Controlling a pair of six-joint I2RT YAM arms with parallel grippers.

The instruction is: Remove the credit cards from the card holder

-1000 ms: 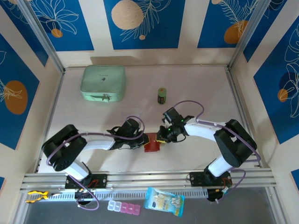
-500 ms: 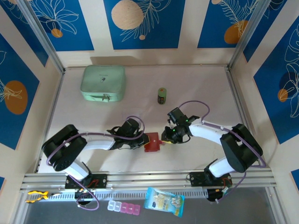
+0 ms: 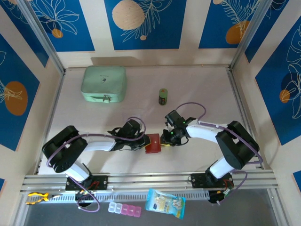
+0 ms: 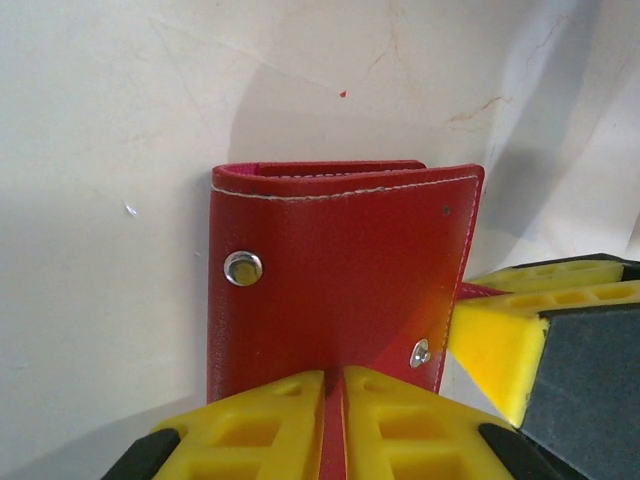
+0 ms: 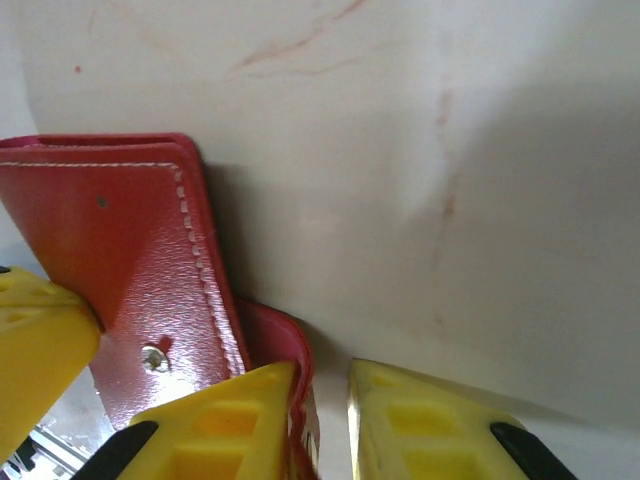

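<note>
1. Nearest, in front of the arm bases and off the surface (image 3: pixel 202 94), lie a blue packet (image 3: pixel 165 203), a pill box (image 3: pixel 124 209) with clear and pink cells, and a small yellow object (image 3: pixel 36 197). All are well apart from the work.
2. The card holder (image 3: pixel 153 143) lies near the front middle of the surface, between the two arms. It is folded shut with its red cover up and its snap studs showing.
3. The left tool (image 4: pixel 333 385) is clamped on the holder's near edge, with a sliver of red pinched between its yellow fingers.
4. The right tool (image 5: pixel 322 385) is at the holder's other side, jaws narrow. The snap tab curls against one finger, but I cannot tell whether it is gripped.
5. Progress, as I judge it: very early. The holder has not been opened and the credit cards have yet to come out.
6. The fold and the snap tab are the obstacle, and the two tools crowd each other.
7. Farther back stands a small green cylinder (image 3: pixel 162 96), and farthest a mint-green zip case (image 3: pixel 104 84). Neither is in the way.
</note>
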